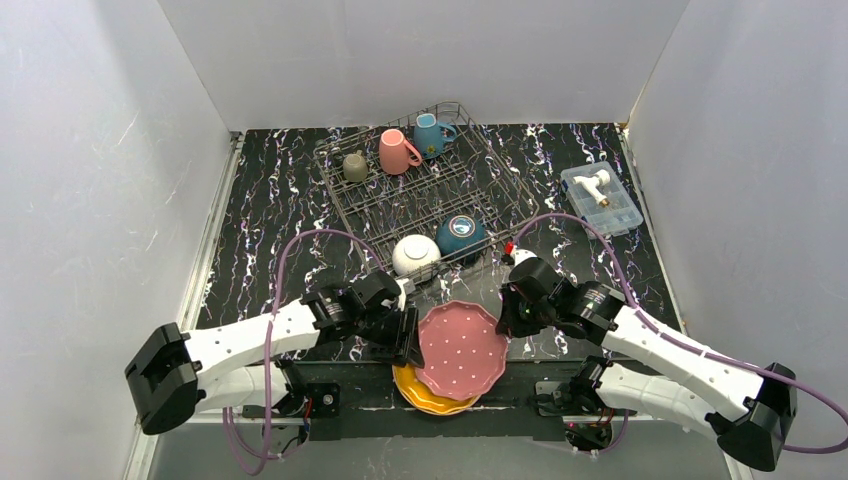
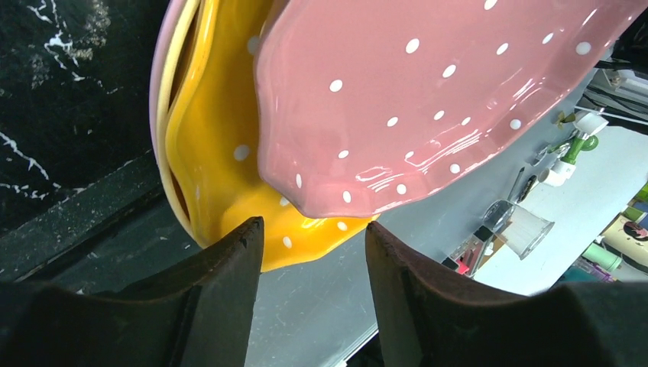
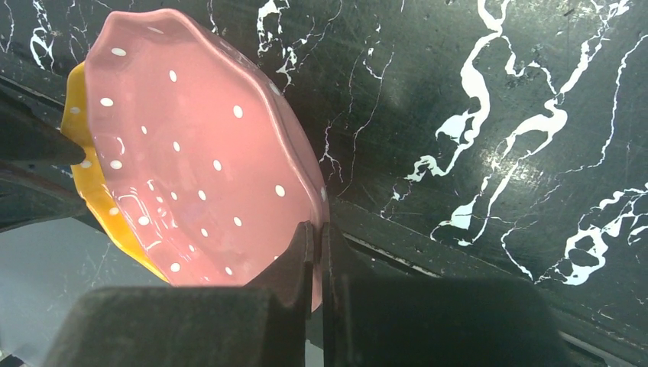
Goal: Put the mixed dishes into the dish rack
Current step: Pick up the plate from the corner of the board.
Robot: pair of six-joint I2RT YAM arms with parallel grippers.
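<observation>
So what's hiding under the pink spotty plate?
An orange dotted plate sits under the pink plate, with more plate rims beneath. Their middles are covered, so I can't count them.

— What stands around the bench (image 1: 270,200)?
— Plain white panels: a back wall (image 1: 420,60), a left wall (image 1: 100,170) and a right wall (image 1: 760,150).
— The surface?
— Black marble pattern, white veins, evenly lit.

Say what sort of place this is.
Probably a lab test booth, not a kitchen: plain white walls box in a marbled table, and two robot arms are bolted at its edge.
</observation>
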